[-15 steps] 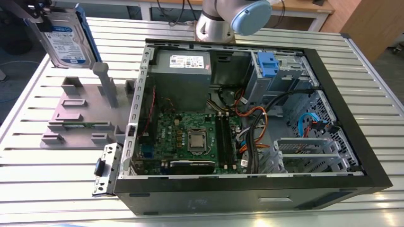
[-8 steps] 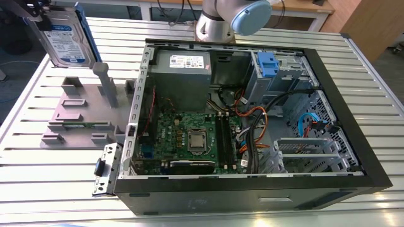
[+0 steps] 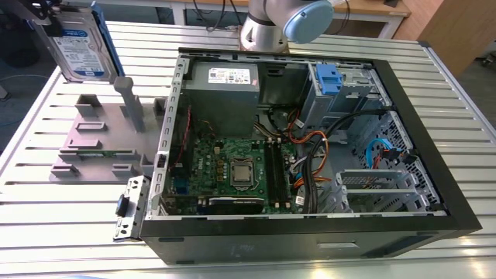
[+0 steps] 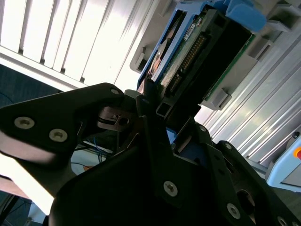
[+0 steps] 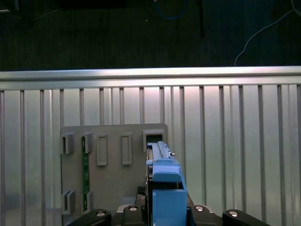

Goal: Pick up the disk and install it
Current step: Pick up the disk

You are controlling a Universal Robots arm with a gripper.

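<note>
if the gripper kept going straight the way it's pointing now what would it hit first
Likely the grey stand: in the first wrist view the gripper, shut on the disk, points down toward one of the stand's slots. The disk would touch first; how far off is unclear.

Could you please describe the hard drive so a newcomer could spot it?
At the exterior view's left of the open black computer case lies a grey plastic stand. Raised in the air above it is the disk, a flat silver-grey drive with white-and-blue label and blue frame; the blue-tabbed cage sits inside the case.
</note>
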